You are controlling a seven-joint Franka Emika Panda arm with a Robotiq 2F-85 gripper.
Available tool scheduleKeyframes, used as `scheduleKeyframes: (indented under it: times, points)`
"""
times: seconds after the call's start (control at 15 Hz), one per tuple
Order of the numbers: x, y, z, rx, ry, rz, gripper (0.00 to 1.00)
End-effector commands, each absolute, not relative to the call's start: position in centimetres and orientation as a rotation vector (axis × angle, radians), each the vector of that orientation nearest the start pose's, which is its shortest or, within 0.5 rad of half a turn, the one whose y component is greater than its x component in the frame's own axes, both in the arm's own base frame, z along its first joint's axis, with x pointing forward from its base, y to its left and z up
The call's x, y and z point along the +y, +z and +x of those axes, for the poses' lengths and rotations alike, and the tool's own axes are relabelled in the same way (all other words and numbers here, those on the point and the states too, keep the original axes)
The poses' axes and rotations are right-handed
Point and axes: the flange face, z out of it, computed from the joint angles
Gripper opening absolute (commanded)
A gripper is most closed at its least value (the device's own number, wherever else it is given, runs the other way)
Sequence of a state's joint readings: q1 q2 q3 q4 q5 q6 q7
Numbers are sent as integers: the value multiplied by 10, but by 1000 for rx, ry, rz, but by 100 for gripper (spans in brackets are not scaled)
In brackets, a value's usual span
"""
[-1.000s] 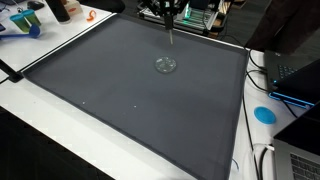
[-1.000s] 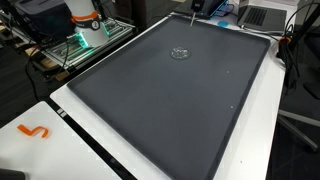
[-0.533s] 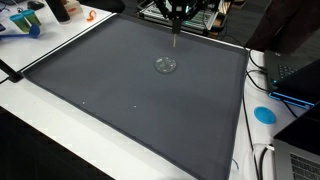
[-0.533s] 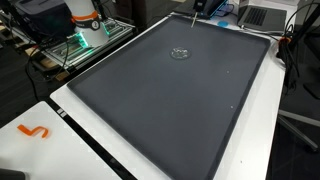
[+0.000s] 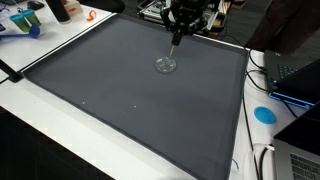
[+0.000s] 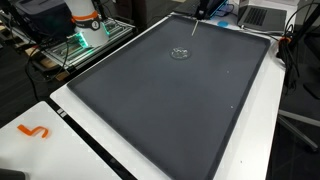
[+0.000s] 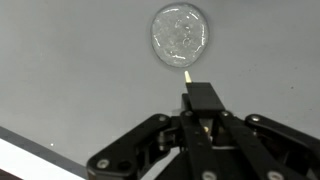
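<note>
A small round clear glass dish [image 5: 165, 65] lies on the dark grey mat [image 5: 120, 90] near its far edge; it also shows in the other exterior view [image 6: 181, 53] and at the top of the wrist view [image 7: 179, 32]. My gripper [image 7: 200, 118] is shut on a thin pale stick [image 7: 203, 97] that points at the dish's rim. In both exterior views the gripper [image 5: 178, 18] [image 6: 203, 8] hangs over the mat's far edge, and the stick [image 5: 174, 38] slants down just short of the dish.
The mat [image 6: 170, 110] lies on a white table [image 5: 40, 130]. A blue disc [image 5: 264, 114] and a laptop [image 5: 295, 75] are at one side. An orange hook [image 6: 33, 131], blue items [image 5: 20, 22] and a rack with green light [image 6: 80, 40] stand off the mat.
My gripper has come down and towards the dish with the stick in it; the stick's tip is now closer to the dish's rim. The dish has not moved.
</note>
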State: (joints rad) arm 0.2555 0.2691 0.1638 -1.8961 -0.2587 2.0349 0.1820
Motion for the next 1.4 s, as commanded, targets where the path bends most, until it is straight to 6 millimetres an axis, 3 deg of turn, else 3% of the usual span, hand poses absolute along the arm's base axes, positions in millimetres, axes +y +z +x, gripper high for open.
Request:
scheduleKeyframes:
  times: [0.0,1.33]
  points:
    - [239,343,563,-571,100,-3390,3]
    - [267,296,576,-273,96,-3664,3]
